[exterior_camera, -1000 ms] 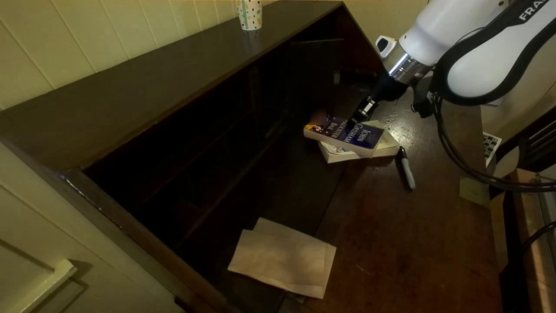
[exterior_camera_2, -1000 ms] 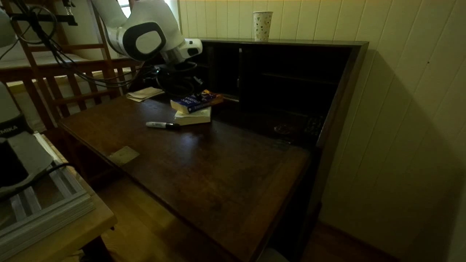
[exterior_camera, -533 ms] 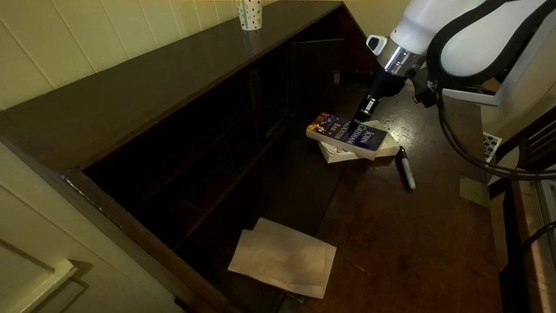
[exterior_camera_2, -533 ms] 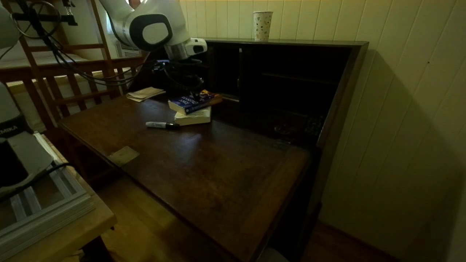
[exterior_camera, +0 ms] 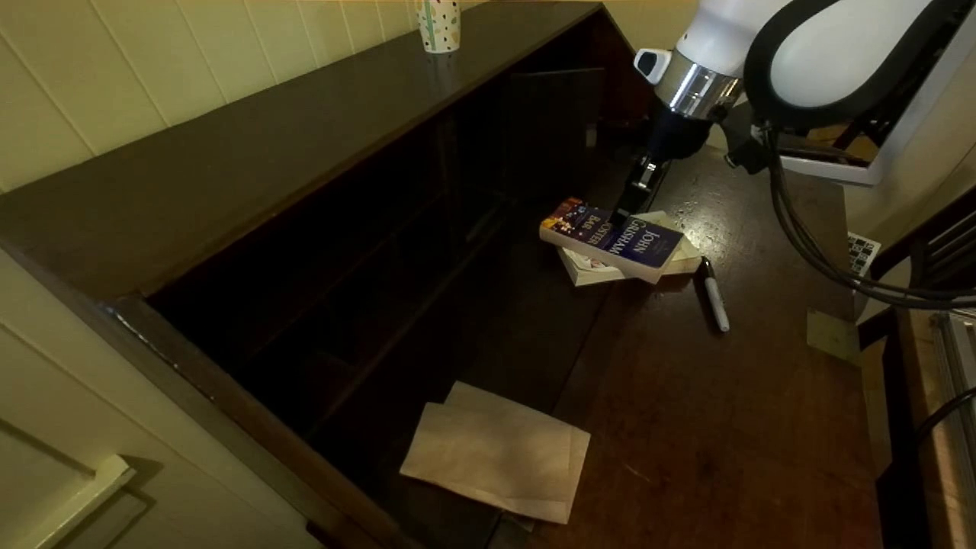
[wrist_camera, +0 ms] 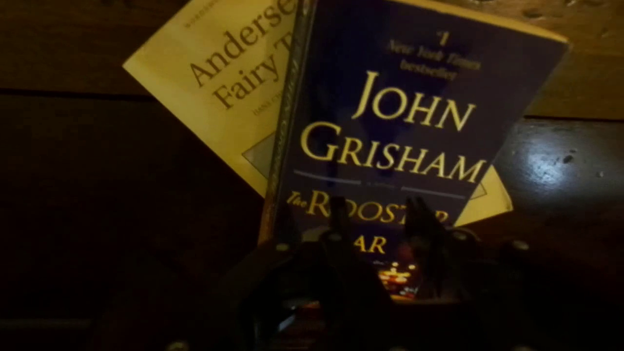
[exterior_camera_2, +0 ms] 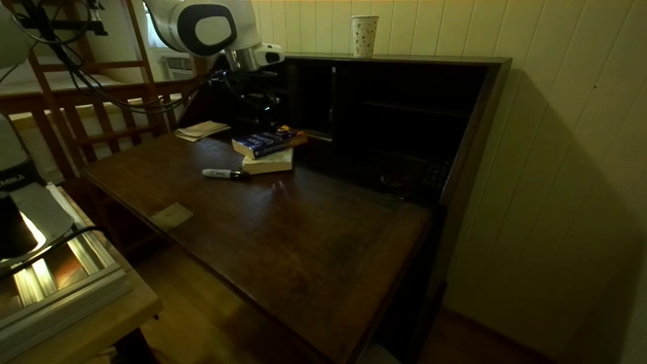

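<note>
Papers (exterior_camera: 496, 454) lie at seven o'clock from the top book (exterior_camera: 627, 244), as an exterior view has it; well apart, low risk. The top book sits askew on the lower book (exterior_camera: 684, 258), its ten o'clock end overhanging. Finding: pressure or drag on that end could, in my judgement, swivel or tip it, since only the middle appears to be borne. At four o'clock, by the lower book's corner, the marker (exterior_camera: 714, 296) would likely roll if that book were shoved its way. As to pose, the arm (exterior_camera: 717, 34) slants down from one o'clock toward the top book. The gripper (wrist_camera: 375, 204) stands over the printed title, fingers apart with nothing held between them; whether the tips touch the book, I cannot tell.
</note>
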Robot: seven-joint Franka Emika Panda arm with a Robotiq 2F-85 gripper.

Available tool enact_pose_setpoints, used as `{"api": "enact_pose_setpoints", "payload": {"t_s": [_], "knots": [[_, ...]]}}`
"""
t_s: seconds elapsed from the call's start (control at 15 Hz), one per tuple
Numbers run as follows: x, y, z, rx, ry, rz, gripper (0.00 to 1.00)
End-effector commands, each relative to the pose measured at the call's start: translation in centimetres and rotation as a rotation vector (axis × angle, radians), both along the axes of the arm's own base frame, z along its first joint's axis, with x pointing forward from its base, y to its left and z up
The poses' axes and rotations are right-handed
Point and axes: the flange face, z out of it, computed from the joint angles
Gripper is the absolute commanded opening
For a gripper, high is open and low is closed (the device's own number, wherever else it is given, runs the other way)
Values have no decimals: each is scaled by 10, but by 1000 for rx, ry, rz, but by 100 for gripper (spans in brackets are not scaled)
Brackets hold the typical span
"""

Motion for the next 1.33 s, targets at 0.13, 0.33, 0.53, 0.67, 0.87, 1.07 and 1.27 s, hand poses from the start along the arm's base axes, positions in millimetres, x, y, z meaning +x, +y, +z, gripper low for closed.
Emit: {"api": "enact_pose_setpoints", "payload": {"t_s": [0.13,0.33,0.53,0.67,0.87,1.07,1.27], "knots": [[5,46,31,-86,108,14,82],[0,74,37,-169,215,31,99],[-10,96,51,-255,298,30,100],[-12,108,53,-271,328,47,100],[-12,113,47,-245,321,59,100],[-12,110,48,-246,320,54,100],[-15,116,45,-255,289,80,100]]}}
